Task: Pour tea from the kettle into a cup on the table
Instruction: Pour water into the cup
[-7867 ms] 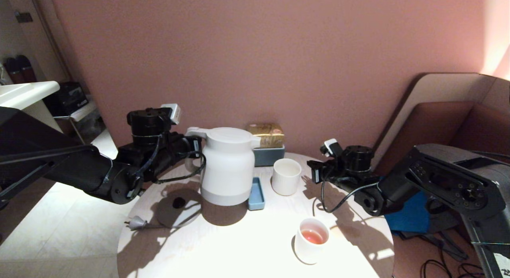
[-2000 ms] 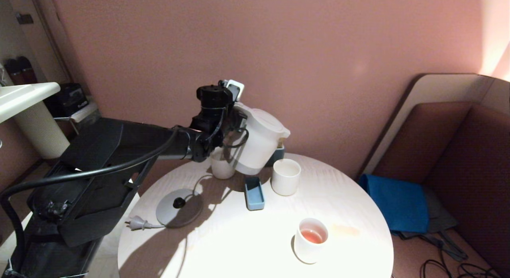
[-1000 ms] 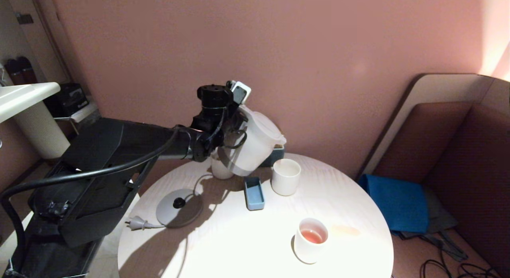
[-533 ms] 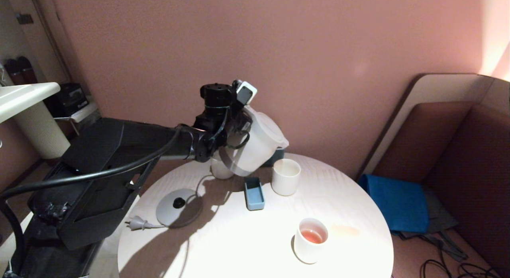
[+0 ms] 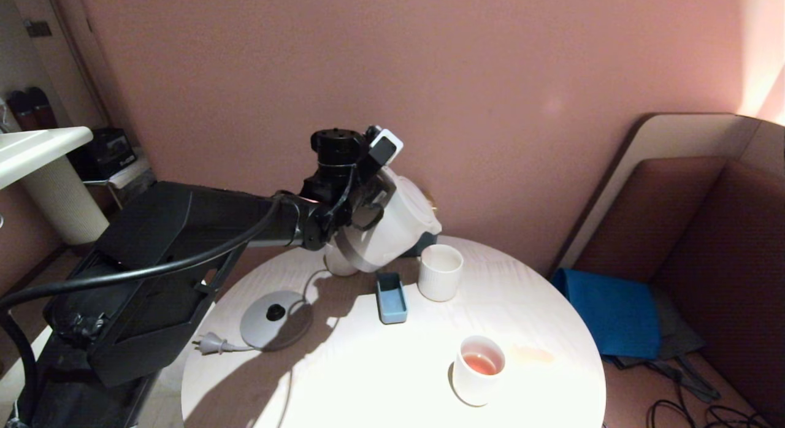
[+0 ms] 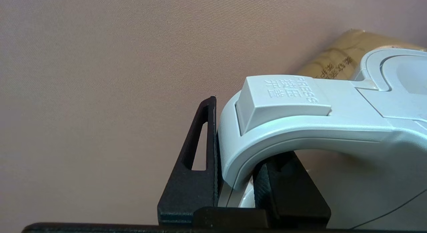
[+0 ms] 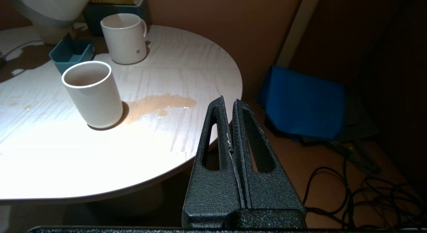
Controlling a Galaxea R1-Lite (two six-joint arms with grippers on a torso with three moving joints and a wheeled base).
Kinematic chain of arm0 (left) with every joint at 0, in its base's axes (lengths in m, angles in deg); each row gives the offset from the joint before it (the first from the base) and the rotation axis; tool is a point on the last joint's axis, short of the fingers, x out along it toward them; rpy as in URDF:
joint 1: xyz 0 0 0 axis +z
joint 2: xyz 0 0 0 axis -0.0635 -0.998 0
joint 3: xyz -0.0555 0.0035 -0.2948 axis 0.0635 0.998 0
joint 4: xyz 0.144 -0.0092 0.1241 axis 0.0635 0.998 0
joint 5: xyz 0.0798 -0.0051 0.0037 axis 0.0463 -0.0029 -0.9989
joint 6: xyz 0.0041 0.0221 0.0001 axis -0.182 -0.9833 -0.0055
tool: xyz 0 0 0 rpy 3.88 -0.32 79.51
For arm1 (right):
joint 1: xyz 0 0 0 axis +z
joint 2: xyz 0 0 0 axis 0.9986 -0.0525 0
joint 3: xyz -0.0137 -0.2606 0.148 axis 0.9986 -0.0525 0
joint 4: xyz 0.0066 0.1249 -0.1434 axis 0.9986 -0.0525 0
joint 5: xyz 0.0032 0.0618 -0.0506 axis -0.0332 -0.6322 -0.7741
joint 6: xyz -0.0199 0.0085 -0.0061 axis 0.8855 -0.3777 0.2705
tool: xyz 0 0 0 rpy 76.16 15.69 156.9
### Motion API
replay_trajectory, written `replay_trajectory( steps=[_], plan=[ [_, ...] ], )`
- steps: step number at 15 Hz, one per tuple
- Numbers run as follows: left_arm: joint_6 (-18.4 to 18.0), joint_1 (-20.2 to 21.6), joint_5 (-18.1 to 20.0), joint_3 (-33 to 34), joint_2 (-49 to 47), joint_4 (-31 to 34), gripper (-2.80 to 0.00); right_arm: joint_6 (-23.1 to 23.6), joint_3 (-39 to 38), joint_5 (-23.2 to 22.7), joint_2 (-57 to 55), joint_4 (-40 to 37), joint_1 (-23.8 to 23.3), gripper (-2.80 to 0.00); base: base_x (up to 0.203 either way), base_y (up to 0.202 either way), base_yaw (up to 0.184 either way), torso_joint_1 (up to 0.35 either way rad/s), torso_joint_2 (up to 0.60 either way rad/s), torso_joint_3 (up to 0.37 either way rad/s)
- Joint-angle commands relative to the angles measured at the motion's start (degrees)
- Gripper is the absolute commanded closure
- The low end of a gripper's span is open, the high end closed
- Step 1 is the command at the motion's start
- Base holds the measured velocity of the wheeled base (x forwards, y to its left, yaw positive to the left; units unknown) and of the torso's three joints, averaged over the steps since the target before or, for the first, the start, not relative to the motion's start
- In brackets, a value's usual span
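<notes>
White round table (image 5: pixel 343 379) fills the lower centre; above its far edge the bulky, likely heavy kettle (image 5: pixel 398 229) hangs tilted, left gripper (image 6: pixel 238 189) fingers pinching its rigid loop handle. Ribbed cup (image 5: pixel 440 271) beneath the spout; smooth cup (image 5: pixel 479 370) holds tea (image 5: pixel 481 363). Right gripper (image 7: pixel 231 124) fingers pressed together

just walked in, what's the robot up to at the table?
It's pouring tea. The left gripper is clamped on the handle of the white kettle, held in the air and tipped with its spout over the ribbed mug near the back of the round table. No stream is visible yet. A smooth white cup nearer the front already holds tea, with a spill beside it. The right gripper is shut and empty, parked off the table's edge.
</notes>
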Motion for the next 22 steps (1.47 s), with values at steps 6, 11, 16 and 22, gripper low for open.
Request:
replay_trajectory(
  steps=[6,11,16,22],
  plan=[
    [-1.25,-1.65,-0.19,-0.07,-0.12,1.67,0.00,0.01,-0.01,0.07,-0.07,-0.02,0.01,0.00,0.000,0.000,0.000,0.000,0.00,0.000],
    [-4.94,-2.19,-0.19,-0.34,-0.21,2.21,0.00,0.01,-0.01,-0.01,-0.07,-0.02,0.01,0.00,0.000,0.000,0.000,0.000,0.00,0.000],
    [-5.20,-2.19,-0.28,-0.34,-0.38,2.39,0.00,0.01,-0.01,0.04,-0.07,-0.02,0.01,0.00,0.000,0.000,0.000,0.000,0.00,0.000],
    [-7.50,-2.10,-0.28,-1.02,-0.24,3.42,0.00,0.01,-0.01,0.01,-0.07,-0.02,0.01,0.00,0.000,0.000,0.000,0.000,0.00,0.000]
  ],
)
